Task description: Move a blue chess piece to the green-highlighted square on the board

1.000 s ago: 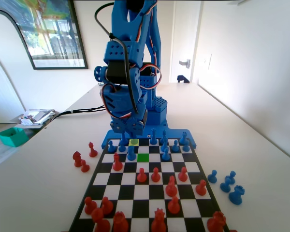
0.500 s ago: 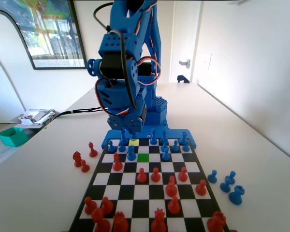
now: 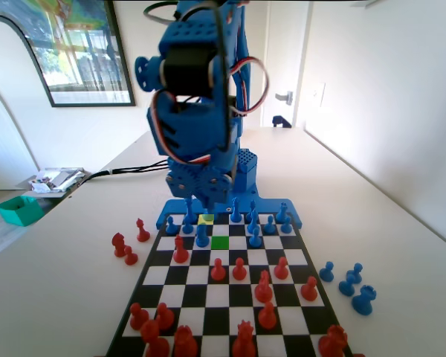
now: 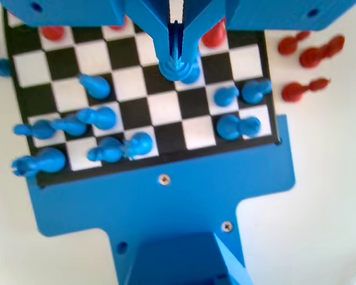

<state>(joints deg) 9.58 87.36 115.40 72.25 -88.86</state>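
A home room: framed picture on white wall, door with handle, long white table

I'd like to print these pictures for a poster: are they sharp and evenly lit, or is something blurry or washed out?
Fixed view: bright daylight, the near red pieces cut off and a little soft, the board clear. Wrist view: soft all over, the blue pieces smeared, the gripper close and blurred, shut on a blue piece, the table nearly washed out.
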